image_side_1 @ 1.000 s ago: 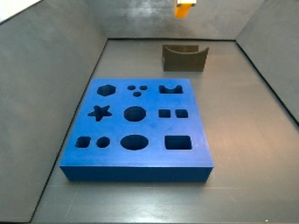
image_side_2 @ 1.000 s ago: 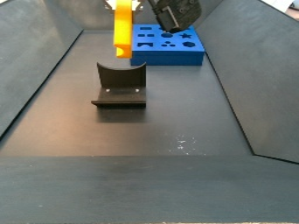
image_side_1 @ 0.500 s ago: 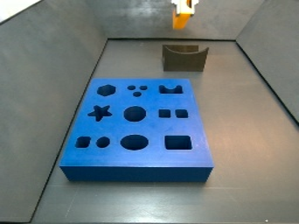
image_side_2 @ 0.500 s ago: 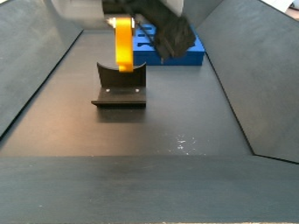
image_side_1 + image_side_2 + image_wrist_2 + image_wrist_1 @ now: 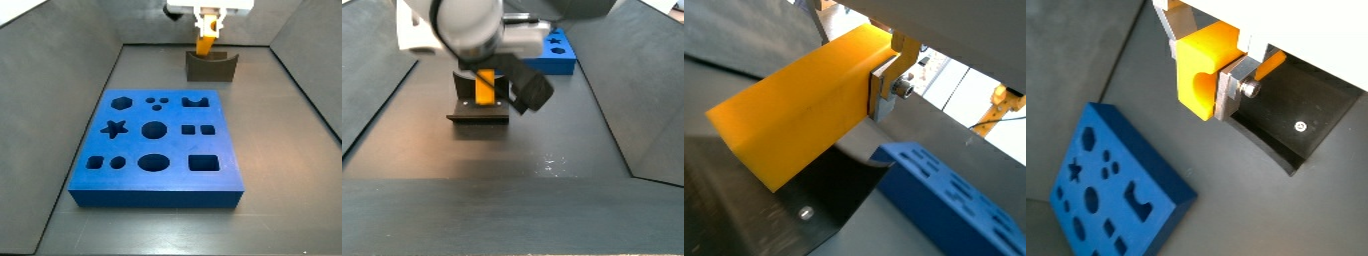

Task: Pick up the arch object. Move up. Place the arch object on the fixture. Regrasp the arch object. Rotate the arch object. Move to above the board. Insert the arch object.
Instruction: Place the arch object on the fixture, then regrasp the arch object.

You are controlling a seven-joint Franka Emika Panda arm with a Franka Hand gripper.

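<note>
My gripper (image 5: 206,30) is shut on the arch object (image 5: 205,44), a bright orange-yellow block that hangs down from the fingers. In both side views it sits just above or at the curved notch of the fixture (image 5: 209,68), a dark blocky holder at the far end of the floor; touching cannot be told. The arch object (image 5: 484,86) is partly hidden by the arm over the fixture (image 5: 477,111). In both wrist views the silver fingers (image 5: 1237,88) clamp the arch object (image 5: 1203,72) (image 5: 804,106), with the fixture (image 5: 1300,115) behind it. The blue board (image 5: 159,145) lies nearer.
Grey walls enclose the floor on all sides. The board (image 5: 549,55) also shows behind the arm in a side view, and in both wrist views (image 5: 1112,192) (image 5: 949,203). Bare dark floor lies between the board and the fixture.
My gripper has come down with the arch object, from high above the fixture to right at its notch. The board and fixture have not moved.
</note>
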